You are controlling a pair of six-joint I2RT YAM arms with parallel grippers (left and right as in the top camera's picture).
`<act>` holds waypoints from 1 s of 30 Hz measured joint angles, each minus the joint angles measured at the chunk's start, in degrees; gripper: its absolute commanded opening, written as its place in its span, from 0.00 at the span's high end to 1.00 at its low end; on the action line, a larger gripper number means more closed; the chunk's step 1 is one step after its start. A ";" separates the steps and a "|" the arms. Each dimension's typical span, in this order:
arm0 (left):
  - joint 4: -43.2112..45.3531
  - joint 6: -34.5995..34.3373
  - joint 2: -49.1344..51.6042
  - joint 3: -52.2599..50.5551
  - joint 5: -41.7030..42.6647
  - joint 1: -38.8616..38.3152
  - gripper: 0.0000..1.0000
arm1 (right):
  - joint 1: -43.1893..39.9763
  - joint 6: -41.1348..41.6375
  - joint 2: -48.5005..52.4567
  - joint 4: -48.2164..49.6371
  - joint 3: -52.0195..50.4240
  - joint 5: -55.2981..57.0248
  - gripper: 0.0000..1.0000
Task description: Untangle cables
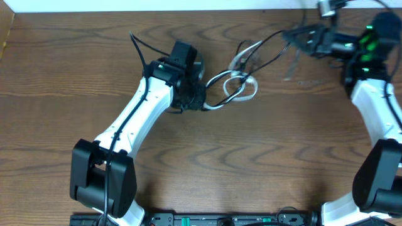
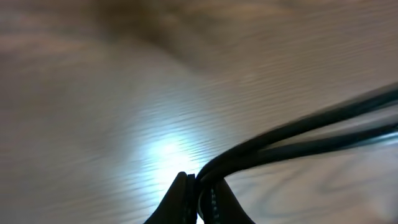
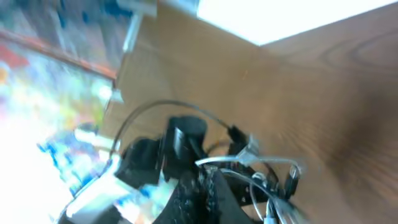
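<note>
Black cable [image 2: 300,127] within left hand's [image 2: 196,182] grip

The table [image 1: 301,138] is brown with darker wood grain. Above it hang a white cable [image 1: 253,88] and a black cable [image 2: 348,111]. Left of the white cable, the left arm [image 1: 141,116] is white with black joints. To its right, the right arm [image 1: 377,107] is white with a green light [image 1: 367,41].

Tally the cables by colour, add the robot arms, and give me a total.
white cable: 1
black cable: 1
robot arms: 2, the left arm and the right arm
Total: 4
</note>
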 measured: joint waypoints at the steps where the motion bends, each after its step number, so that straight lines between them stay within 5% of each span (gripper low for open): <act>1: -0.20 0.04 0.04 -0.74 -0.92 0.09 0.93 | -1.29 1.31 0.00 0.33 0.00 -0.15 0.99; 9: 1.64 0.26 0.15 -1.81 -5.14 0.74 0.93 | -4.94 -1.51 -0.04 -9.73 0.48 0.13 0.99; 17: 5.51 0.70 0.15 -1.97 -3.30 0.79 0.93 | -4.76 -25.99 -0.15 -51.74 1.22 13.44 0.99; 23: 5.79 1.09 0.07 -1.68 -2.60 0.79 0.92 | -4.13 -38.91 -0.15 -64.19 0.96 31.87 0.97; 30: 10.88 1.09 -6.58 -0.98 1.44 0.79 0.93 | -3.85 -45.11 -0.15 -69.96 0.96 43.91 0.44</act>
